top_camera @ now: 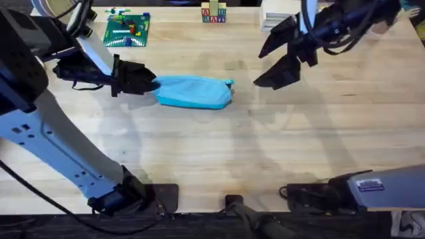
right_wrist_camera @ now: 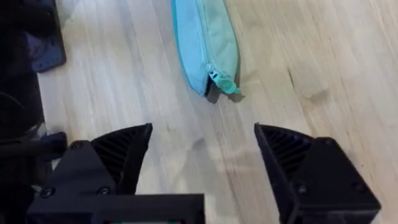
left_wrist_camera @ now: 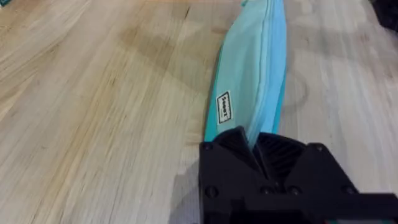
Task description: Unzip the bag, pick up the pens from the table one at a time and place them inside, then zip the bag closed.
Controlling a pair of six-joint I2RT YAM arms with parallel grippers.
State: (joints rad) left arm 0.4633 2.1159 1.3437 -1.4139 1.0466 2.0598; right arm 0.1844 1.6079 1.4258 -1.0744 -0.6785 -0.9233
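Note:
The light blue bag point(top_camera: 194, 91) lies on the table point(top_camera: 219, 153), left of centre, its zip running along its length. My left gripper point(top_camera: 151, 84) is shut on the bag's left end; in the left wrist view the black fingers point(left_wrist_camera: 239, 149) pinch the fabric of the bag point(left_wrist_camera: 252, 81). The zip pull point(right_wrist_camera: 225, 85) sits at the bag's right end point(right_wrist_camera: 205, 37). My right gripper point(top_camera: 279, 60) hangs open above the table, to the right of the bag and apart from it, with nothing between its fingers point(right_wrist_camera: 124, 149). The pens are out of view.
A green brick baseplate point(top_camera: 127, 30) with small bricks lies at the back left. Letter blocks point(top_camera: 213, 13) stand at the back centre, and a white box point(top_camera: 273, 16) at the back right. Bare wood stretches in front of the bag.

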